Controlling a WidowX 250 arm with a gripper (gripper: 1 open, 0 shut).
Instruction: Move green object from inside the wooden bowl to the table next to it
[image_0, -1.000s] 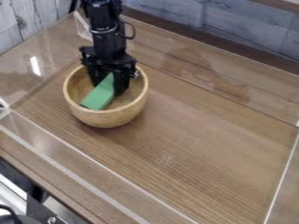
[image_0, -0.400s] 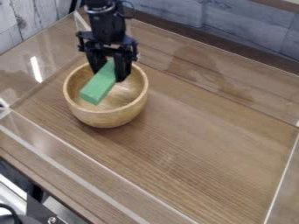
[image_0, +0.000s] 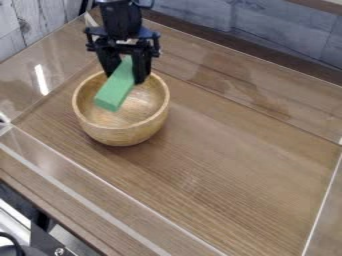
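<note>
Green and matte, the block (image_0: 120, 84) slanted above the hollow of the wooden bowl (image_0: 124, 127), its upper end between the gripper's fingers (image_0: 122, 53) and its lower end hanging free toward the near left part of the bowl. The fingers were closed on it, drawn together as far as its width would allow, though the dark tips were too small in the view to show exactly how each pad met the faces. Gripping it near one end left most of its length below the fingers, which probably explained the tilt; it also meant that the lower end would be the first part to catch on the rim if the lift were too low.

Around it, the pale bowl sat upright on the table (image_0: 214, 150), its broad wall still enclosing the space beneath the block. The arm reached in from the far side, so its body stayed behind the bowl. Brown tabletop stretched away to the right, a sensible side for setting the block down. Lifting seemed the step in hand; carrying it sideways past the rim and lowering it remained to be done.
</note>
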